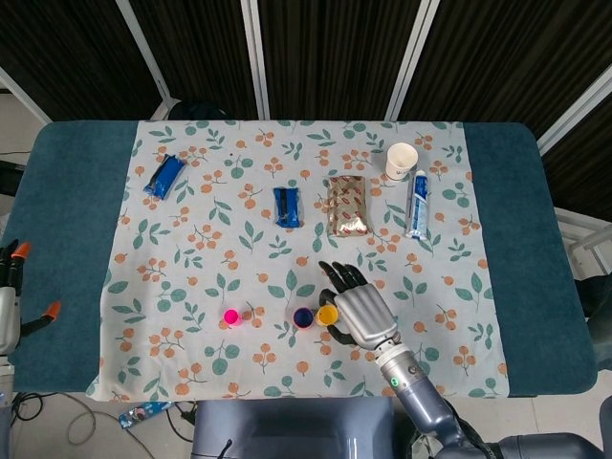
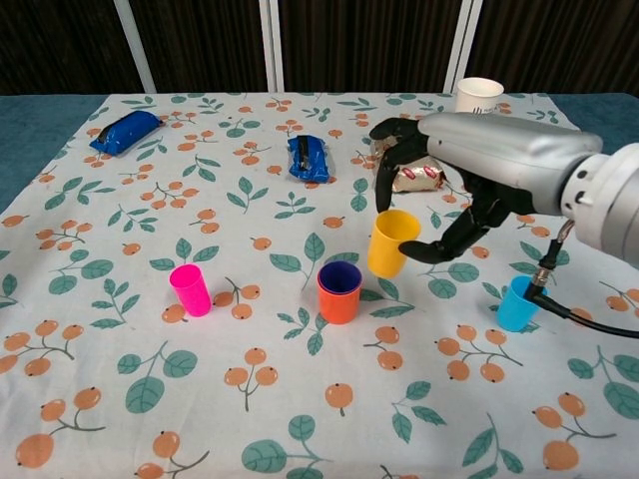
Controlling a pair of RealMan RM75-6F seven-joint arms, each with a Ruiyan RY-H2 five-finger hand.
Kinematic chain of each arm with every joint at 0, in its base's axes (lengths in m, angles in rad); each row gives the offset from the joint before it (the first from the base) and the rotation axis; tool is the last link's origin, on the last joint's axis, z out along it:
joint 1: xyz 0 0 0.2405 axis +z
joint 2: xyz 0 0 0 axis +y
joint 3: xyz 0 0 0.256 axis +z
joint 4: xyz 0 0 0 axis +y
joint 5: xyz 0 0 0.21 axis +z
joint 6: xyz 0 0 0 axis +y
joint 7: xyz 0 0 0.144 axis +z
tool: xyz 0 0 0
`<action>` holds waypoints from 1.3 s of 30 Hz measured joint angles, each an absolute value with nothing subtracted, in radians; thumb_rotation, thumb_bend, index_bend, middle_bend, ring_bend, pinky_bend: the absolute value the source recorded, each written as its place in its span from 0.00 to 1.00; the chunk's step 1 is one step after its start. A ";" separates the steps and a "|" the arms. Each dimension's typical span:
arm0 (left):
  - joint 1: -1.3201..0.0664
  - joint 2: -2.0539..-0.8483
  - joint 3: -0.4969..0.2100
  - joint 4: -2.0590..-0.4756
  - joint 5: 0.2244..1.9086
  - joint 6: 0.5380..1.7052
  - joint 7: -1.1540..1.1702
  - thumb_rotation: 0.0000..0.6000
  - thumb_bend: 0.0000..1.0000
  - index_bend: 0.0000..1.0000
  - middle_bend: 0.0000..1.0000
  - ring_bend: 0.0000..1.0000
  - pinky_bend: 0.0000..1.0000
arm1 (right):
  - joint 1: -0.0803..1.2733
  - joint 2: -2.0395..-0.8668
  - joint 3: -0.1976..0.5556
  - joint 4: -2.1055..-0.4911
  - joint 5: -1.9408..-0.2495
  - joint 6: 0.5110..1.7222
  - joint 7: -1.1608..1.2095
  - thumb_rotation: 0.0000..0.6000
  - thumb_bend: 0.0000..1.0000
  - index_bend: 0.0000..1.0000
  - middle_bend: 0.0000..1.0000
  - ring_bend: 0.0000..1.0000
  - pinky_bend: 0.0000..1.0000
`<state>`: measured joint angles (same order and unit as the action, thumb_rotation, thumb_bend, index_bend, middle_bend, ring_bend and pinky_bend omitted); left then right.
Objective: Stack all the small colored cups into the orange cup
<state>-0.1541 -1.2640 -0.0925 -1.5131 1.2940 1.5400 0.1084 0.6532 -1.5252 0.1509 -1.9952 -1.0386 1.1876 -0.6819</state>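
One yellow cup (image 2: 392, 241), pinched in the right hand (image 2: 449, 190) just right of the orange cup (image 2: 338, 296) with its purple liner (image 2: 339, 276), could clip that rim and topple the stack if lowered off-centre.

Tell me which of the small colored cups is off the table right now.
The yellow cup: the right hand holds it in the air beside the orange cup, while pink and blue stand on the cloth.
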 measured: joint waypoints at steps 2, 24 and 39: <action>-0.153 -1.264 -0.095 -1.513 1.294 1.539 0.110 1.00 0.18 0.00 0.00 0.00 0.00 | 0.664 -1.544 0.162 -1.982 -1.027 1.185 -0.683 1.00 0.40 0.46 0.00 0.02 0.12; -0.143 -1.261 -0.115 -1.516 1.295 1.525 0.109 1.00 0.18 0.00 0.00 0.00 0.00 | 0.728 -1.650 0.189 -1.906 -0.944 1.175 -0.720 1.00 0.40 0.46 0.00 0.02 0.12; -0.137 -1.261 -0.125 -1.519 1.297 1.522 0.112 1.00 0.18 0.00 0.00 0.00 0.00 | 0.740 -1.655 0.172 -1.877 -0.923 1.149 -0.705 1.00 0.40 0.20 0.00 0.01 0.12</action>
<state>-0.1365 -1.2606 -0.1248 -1.5186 1.2973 1.5224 0.1123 0.7401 -1.6548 0.1719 -1.8773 -0.9233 1.1490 -0.7049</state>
